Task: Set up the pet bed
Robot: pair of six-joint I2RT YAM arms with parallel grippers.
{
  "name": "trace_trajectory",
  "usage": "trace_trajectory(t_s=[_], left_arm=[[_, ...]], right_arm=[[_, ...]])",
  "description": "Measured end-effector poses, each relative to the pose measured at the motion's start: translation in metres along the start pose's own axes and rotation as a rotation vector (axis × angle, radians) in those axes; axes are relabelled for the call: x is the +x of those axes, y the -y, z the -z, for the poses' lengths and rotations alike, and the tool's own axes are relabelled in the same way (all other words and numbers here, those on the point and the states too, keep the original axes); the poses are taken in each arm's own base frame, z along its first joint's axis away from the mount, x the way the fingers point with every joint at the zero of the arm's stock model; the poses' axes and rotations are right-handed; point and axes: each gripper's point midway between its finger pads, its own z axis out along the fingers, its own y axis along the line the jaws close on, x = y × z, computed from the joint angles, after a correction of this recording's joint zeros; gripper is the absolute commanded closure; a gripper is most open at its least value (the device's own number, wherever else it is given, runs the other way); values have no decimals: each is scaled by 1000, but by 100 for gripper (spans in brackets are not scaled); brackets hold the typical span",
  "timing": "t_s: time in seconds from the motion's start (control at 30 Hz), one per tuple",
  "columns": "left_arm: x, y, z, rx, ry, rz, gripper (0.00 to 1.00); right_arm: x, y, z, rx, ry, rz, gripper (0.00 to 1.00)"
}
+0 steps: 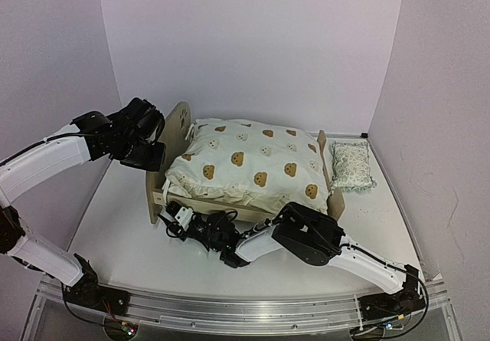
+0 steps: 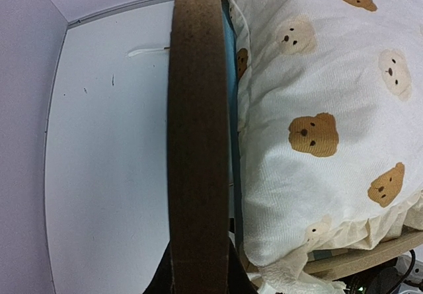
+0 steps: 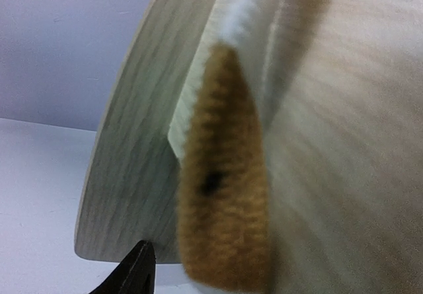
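The pet bed (image 1: 178, 122) stands mid-table, its tall headboard at the left and its low footboard (image 1: 334, 197) at the right. A cream bear-print quilt (image 1: 253, 161) covers it. In the left wrist view only a blue sliver of mattress (image 2: 229, 63) shows beside the quilt (image 2: 317, 109). My left gripper (image 1: 153, 155) is shut on the headboard's top edge (image 2: 197, 109), with dark fingers (image 2: 158, 277) on both sides. My right gripper (image 1: 178, 217) sits low at the bed's near left corner, open. One finger (image 3: 135, 271) shows beside a hanging quilt flap (image 3: 225, 195); the other is hidden.
A small green-patterned pillow (image 1: 351, 165) lies on the table just right of the footboard. White walls close in at the back and on both sides. My right arm (image 1: 306, 234) stretches across the front of the bed. The left arm (image 1: 46, 161) reaches in from the left.
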Motion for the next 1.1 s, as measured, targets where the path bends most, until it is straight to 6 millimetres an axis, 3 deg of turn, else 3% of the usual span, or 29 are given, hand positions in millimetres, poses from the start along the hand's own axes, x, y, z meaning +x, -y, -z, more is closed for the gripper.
trace_trajectory(t_s=[0.6,0.8,0.93,1.1], left_arm=[[0,0,-2,2,-5,13,100],[0,2,-2,8,-3,14,100],[1,2,-4,8,-3,12,100],[4,5,-12,9,10,6,100]], right_arm=[[-4,3,-5,4,20,27,99],[3,1,1,-1,-5,15,100],[12,-4,16,-16,-56,-10,100],[9,-17,37,-39,-87,-52,100]])
